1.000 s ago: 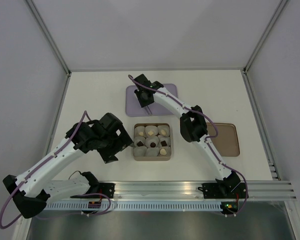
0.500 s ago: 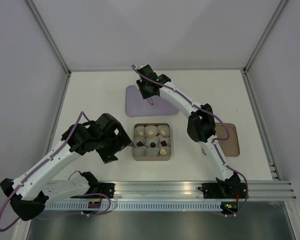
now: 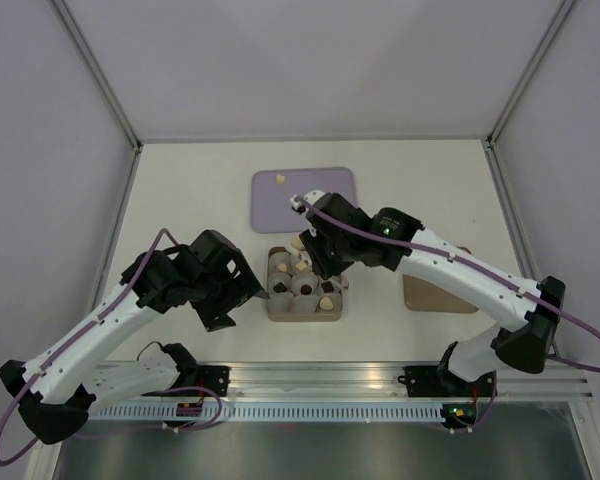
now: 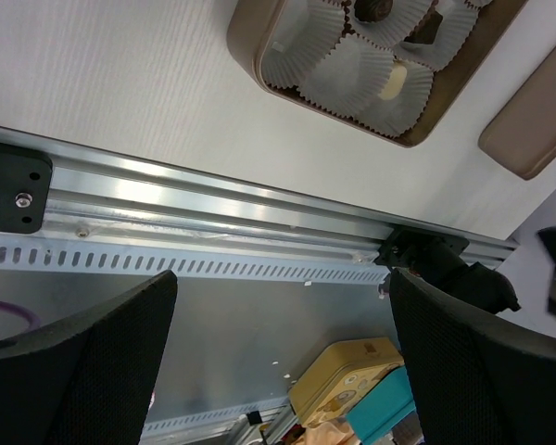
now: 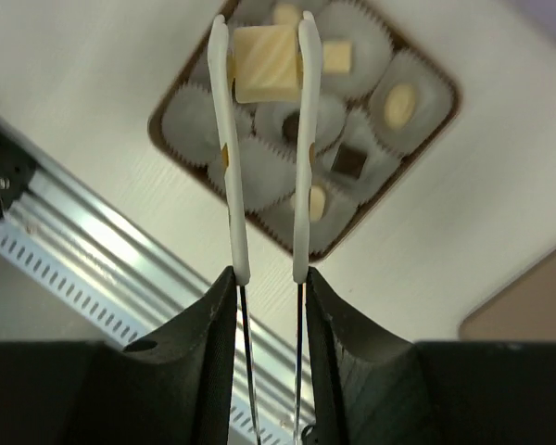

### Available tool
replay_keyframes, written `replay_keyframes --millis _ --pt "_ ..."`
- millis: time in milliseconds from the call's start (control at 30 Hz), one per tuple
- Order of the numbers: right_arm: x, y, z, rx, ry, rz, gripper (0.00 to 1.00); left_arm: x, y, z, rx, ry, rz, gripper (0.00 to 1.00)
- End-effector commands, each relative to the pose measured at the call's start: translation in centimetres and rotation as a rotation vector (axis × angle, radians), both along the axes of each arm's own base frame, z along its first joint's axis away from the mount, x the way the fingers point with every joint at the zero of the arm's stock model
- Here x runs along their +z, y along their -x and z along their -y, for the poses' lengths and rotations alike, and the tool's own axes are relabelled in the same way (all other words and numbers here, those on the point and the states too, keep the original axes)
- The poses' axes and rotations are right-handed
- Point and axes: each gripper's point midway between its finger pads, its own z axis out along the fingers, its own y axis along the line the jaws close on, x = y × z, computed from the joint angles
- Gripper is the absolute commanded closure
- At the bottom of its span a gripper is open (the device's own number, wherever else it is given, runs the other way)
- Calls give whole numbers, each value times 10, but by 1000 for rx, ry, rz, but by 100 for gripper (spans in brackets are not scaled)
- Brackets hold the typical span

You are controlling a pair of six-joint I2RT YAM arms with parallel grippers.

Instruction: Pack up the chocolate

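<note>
My right gripper (image 5: 267, 278) is shut on the silver tongs (image 5: 304, 158), whose white tips pinch a pale cream chocolate (image 5: 264, 63) square. The square hangs above the brown box (image 5: 160, 130) of white paper cups, over its far cups. In the cups lie cream chocolates (image 5: 400, 104) and dark ones (image 5: 349, 162). From above, the right gripper (image 3: 325, 250) hovers over the box's (image 3: 304, 316) back edge. One more cream chocolate (image 3: 280, 179) rests on the purple mat (image 3: 330, 195). My left gripper (image 3: 248, 290) stands open just left of the box, holding nothing.
A brown lid (image 3: 442, 298) lies to the right of the box, partly under the right arm. The aluminium rail (image 4: 213, 218) runs along the table's near edge. Below it sit a yellow tin (image 4: 352, 375) and a teal box.
The right arm has swung from the purple mat back toward the box, carrying the cream chocolate in the tongs. The left arm has barely shifted.
</note>
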Motion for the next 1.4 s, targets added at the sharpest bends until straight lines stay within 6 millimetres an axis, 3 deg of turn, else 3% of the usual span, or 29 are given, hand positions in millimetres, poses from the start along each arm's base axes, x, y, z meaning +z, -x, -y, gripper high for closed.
replay_keyframes --millis 0,100,367,633,1367 --pt "-27 57 25 -75 18 -173 82 -4 8 1 -11 8 -48 0" --pt "-51 82 28 -56 29 -236 82 -9 8 1 -17 -6 -57 0" --pt "-83 101 12 23 71 -303 81 -14 9 3 -26 -8 -68 0" --pt "-104 104 10 23 142 -322 81 -10 10 2 -22 10 -55 0" --pt "-116 88 -6 -87 174 -329 80 -5 9 4 -8 25 -54 0"
